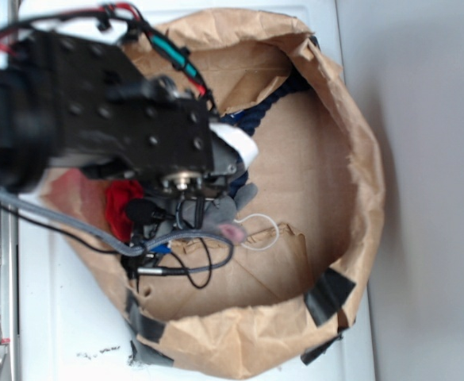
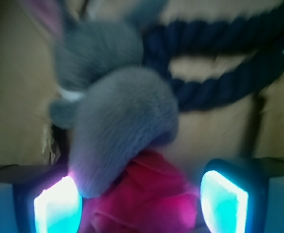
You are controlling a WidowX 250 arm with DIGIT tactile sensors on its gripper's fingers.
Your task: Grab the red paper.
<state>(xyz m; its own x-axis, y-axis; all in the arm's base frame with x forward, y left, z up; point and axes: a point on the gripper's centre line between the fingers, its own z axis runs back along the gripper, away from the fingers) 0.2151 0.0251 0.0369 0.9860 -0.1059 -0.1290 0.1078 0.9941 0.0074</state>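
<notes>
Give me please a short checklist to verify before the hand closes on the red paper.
1. Hand open: ok, both lit pads are apart.
2. Red paper between the pads: ok, it fills the gap in the wrist view.
3. Paper free of other things: not ok, the grey plush mouse lies over its upper left part and may be pinched too.
4. Dark blue rope away from the pads: ok, it lies beyond the mouse.
5. Hand low enough: cannot tell, the arm hides it in the exterior view.
6. Brown paper bag wall clear of the arm: ok.
</notes>
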